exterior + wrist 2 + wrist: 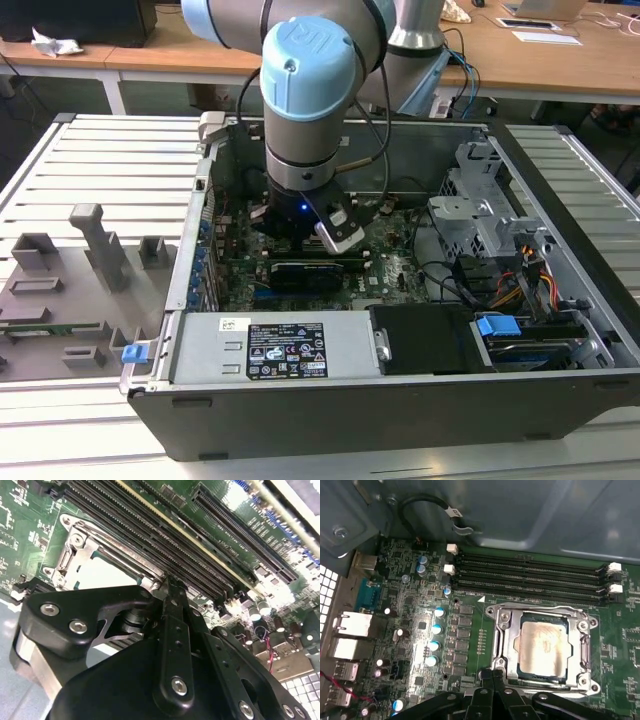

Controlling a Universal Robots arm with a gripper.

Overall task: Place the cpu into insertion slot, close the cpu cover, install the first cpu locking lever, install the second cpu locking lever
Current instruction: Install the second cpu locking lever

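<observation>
**CPU seated, cover down, claw pressed shut at the socket's edge**

Exterior view: arm plunged straight down into the open computer case (pixel 400 330), which sits on the slatted worktop (pixel 110 170). Wrist hovering low over the green motherboard (pixel 390 265), claw hidden beneath it. Grey fixture blocks (pixel 95 245) well off toward the exterior view's left, outside the case.

Second wrist view: looking along the claw (pixel 170 587) from behind. Black fingers (pixel 172 625) drawn tight together, tips down right at the near rim of the insertion slot (pixel 75 545). Nothing seen gripped between them. Pale top of the cpu (pixel 105 572) just beyond the tips. Long black memory slots (pixel 150 525) running past on the far side of the socket.

First wrist view: claw (pixel 493 672) closed, tips touching or just short of the socket's near edge; cannot tell which. Cpu (pixel 542 647) lying flat inside the insertion slot (pixel 500 645), directly ahead of the tips. Cpu cover (pixel 580 650) folded down around the chip, metal top showing through its window. Memory slots (pixel 530 577) farther out, beyond the socket.
</observation>
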